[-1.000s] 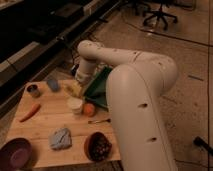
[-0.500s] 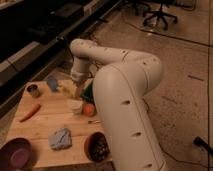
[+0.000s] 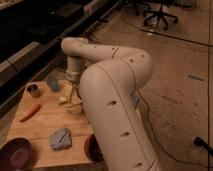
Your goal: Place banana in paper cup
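The banana is small and pale yellow and lies on the wooden table, near its middle at the back. My gripper hangs down from the white arm, just right of and above the banana and close to it. The paper cup shows only as a pale rim directly below the gripper, at the edge of the arm, which hides the rest of it. I cannot tell whether the gripper touches the banana.
A small metal can stands at the back left, beside a blue object. An orange carrot lies at the left. A grey-blue cloth, a purple bowl and a dark bowl are at the front.
The arm has swung left over the table and now hides the orange ball and most of the cup. The gripper has stayed near the banana.
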Controlling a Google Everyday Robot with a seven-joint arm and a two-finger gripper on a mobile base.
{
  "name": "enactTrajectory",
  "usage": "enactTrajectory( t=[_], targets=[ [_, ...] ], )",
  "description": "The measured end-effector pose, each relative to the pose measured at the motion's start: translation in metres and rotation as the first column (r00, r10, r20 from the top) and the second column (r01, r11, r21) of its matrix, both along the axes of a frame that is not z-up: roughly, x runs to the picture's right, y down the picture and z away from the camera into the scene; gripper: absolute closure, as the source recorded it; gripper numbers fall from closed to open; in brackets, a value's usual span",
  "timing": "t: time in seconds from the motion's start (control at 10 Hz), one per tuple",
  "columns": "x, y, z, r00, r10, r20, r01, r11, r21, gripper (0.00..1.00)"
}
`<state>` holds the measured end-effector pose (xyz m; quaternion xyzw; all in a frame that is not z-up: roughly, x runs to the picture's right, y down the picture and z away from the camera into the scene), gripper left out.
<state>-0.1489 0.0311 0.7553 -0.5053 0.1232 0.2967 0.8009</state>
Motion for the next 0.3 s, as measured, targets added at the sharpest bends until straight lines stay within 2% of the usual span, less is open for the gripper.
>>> enactTrajectory(
  t=[0.3],
  targets=[
    [0.025,-0.002,-0.01,0.996,0.021,-0.084,-0.021,0.9998,-0.004,0.2]
  ],
)
